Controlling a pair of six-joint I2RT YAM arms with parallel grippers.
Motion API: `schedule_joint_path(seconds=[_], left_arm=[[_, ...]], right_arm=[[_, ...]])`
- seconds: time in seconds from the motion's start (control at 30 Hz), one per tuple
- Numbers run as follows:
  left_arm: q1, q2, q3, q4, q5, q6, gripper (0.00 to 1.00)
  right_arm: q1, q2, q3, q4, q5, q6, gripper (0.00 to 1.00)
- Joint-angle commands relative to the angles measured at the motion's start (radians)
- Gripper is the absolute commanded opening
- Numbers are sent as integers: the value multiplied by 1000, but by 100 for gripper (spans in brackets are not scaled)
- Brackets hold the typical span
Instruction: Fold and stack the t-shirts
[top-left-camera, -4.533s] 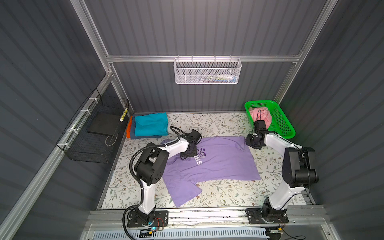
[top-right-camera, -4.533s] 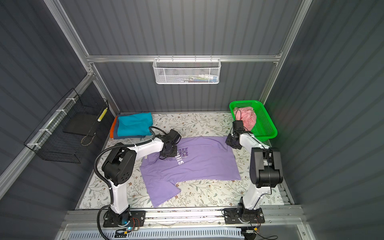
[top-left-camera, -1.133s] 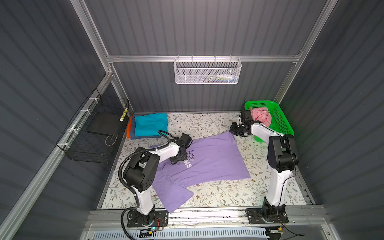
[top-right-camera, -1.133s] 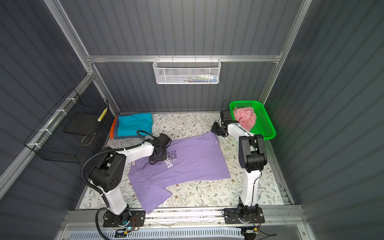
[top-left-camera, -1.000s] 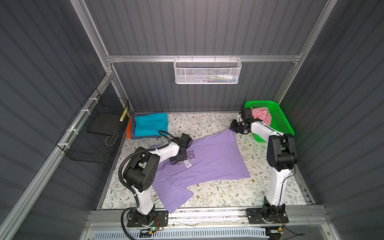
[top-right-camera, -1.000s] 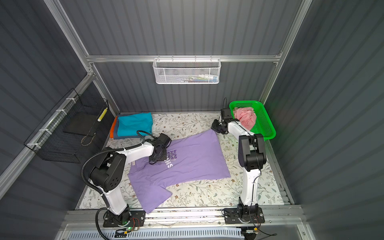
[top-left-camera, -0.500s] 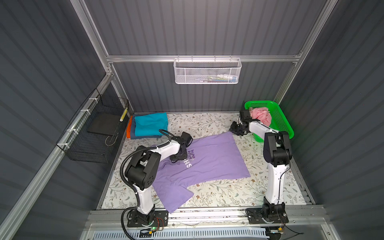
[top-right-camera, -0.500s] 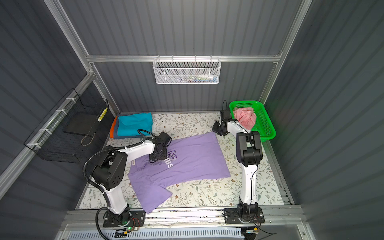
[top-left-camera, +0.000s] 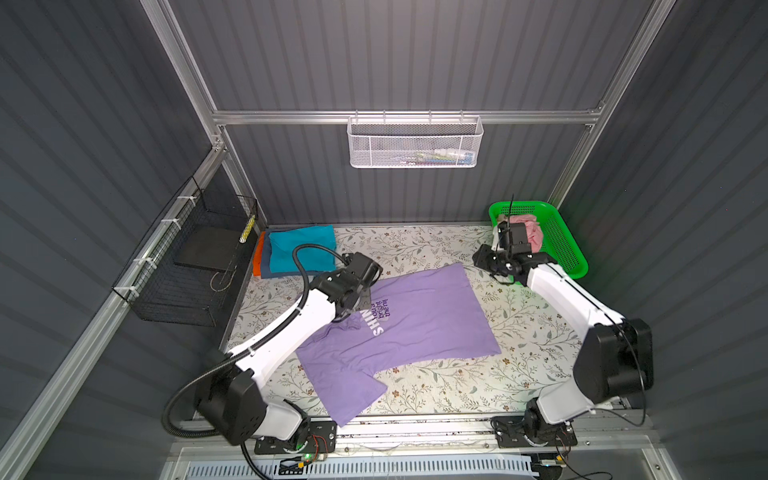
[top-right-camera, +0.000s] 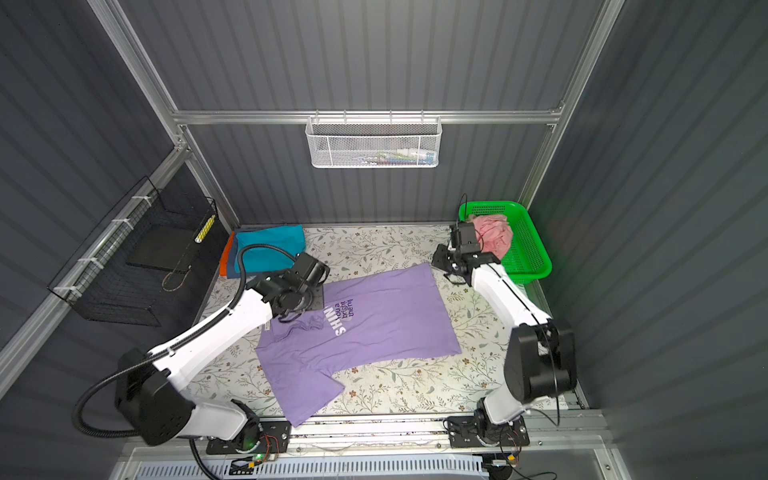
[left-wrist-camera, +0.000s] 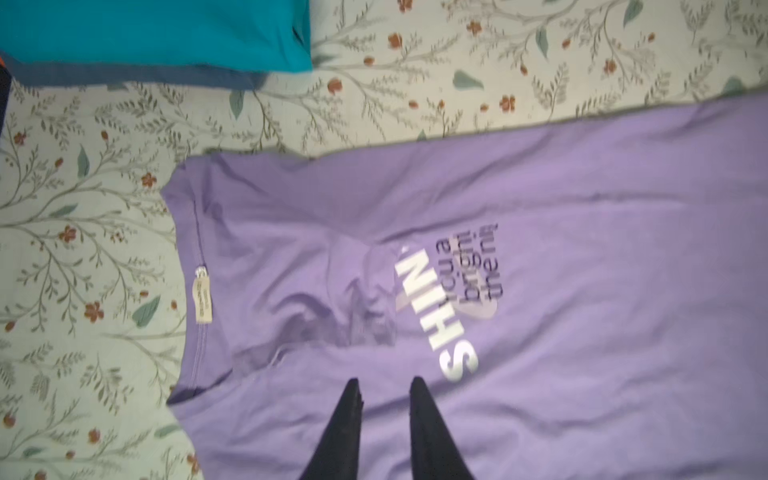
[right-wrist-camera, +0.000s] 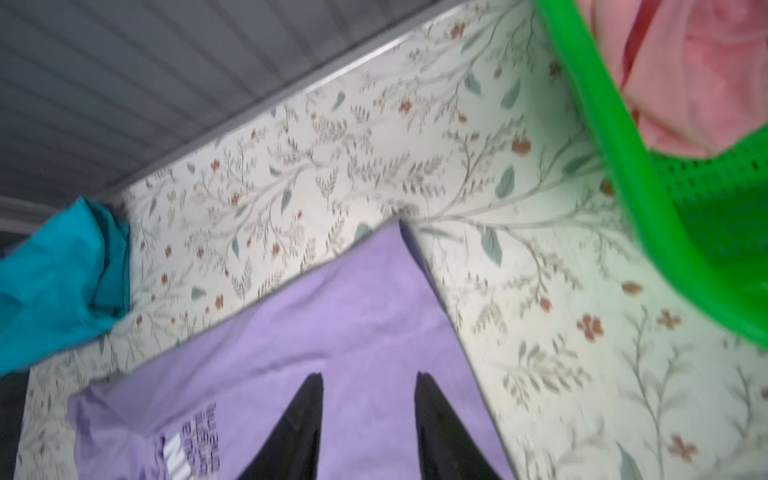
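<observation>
The lavender shirt (top-left-camera: 415, 328) lies spread print-up on the table (top-left-camera: 419, 245), one sleeve toward the near edge and the hem toward the basket (top-left-camera: 561, 245).

The left gripper (left-wrist-camera: 385, 382) is over the shirt's chest. Its fingers (left-wrist-camera: 347, 424) are parted by a narrow gap with only flat cloth showing between them. They grasp nothing, and I cannot tell whether the tips touch the cloth. The white print (left-wrist-camera: 449, 324) sits just ahead of the tips, off to one side. A puckered patch of cloth lies straight ahead, with the collar (left-wrist-camera: 199, 291) to the left of it. Farther ahead, past bare table, is the folded stack: teal shirt (left-wrist-camera: 158, 29) on top, grey-blue shirt (left-wrist-camera: 124, 77) under it, and orange shirt (top-left-camera: 258, 259) at the bottom, its edge showing in both top views.

The right gripper (right-wrist-camera: 370, 375) is released too, its fingers (right-wrist-camera: 434, 424) wider apart and empty. In both top views it sits just beside the shirt's far hem corner, between that corner and the basket. In its wrist view the hem corner shows beyond the tips and the teal shirt lies well past that. The basket passes close beside the fingers, with the pink shirt (right-wrist-camera: 685, 75) bunched inside it.
</observation>
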Motion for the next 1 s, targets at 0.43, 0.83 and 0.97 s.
schedule_joint_path(seconds=[0.43, 0.83, 0.97], left_arm=[[-788, 14, -384, -181, 136, -727, 48], [-910, -52, -559, -77, 104, -978, 74], [-910, -142, -631, -47, 60, -1039, 68]], right_arm=[[63, -334, -497, -215, 20, 28, 55], [64, -320, -513, -196, -36, 35, 59], [63, -320, -511, -200, -29, 31, 59]])
